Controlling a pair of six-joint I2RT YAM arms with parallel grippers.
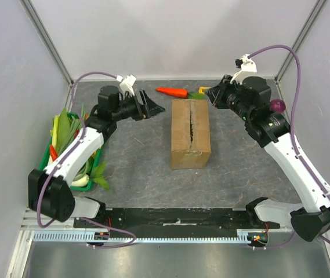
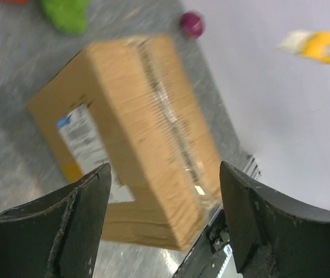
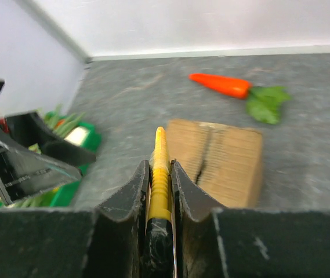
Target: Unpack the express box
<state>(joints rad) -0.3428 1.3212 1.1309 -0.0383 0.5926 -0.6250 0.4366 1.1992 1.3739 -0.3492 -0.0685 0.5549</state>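
Note:
The express box point(image 1: 191, 134) is a brown cardboard box in the middle of the table, its top flaps down with a ragged slit along the centre seam. It also shows in the left wrist view point(image 2: 136, 121), with its white-and-blue label, and in the right wrist view point(image 3: 220, 162). My left gripper point(image 1: 151, 105) is open and empty, held above the table left of the box's far end. My right gripper point(image 1: 213, 94) is shut on a yellow-and-black utility knife point(image 3: 160, 174), right of the box's far end.
An orange carrot point(image 1: 173, 91) with green leaves lies behind the box. A green tray of vegetables point(image 1: 66, 145) sits at the left wall. A small purple ball point(image 1: 277, 106) lies at the right wall. A black rail point(image 1: 176, 220) runs along the near edge.

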